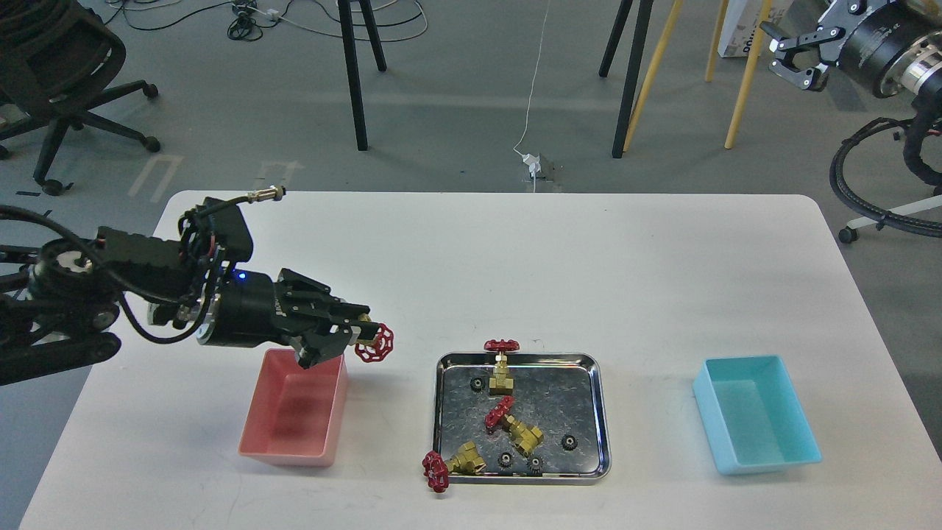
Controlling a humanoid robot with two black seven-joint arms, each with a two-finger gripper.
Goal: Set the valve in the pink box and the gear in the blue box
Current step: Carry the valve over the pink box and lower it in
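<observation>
My left gripper (355, 337) is shut on a valve (374, 343), whose red handwheel sticks out to the right, in the air just above the far right corner of the pink box (296, 405). Three more valves stay in or on the steel tray (600, 412): one upright at its far edge (502, 364), one in the middle (513, 425), one hanging over the near left rim (450, 464). Several black gears (569, 442) lie in the tray. The blue box (755, 413) stands at the right. My right gripper (793, 57) is raised far off at the top right, open and holding nothing.
The white table (515, 265) carries the pink box, the tray and the blue box in a row along its near half. Beyond the table are chair and stool legs, cables on the floor and an office chair at the far left.
</observation>
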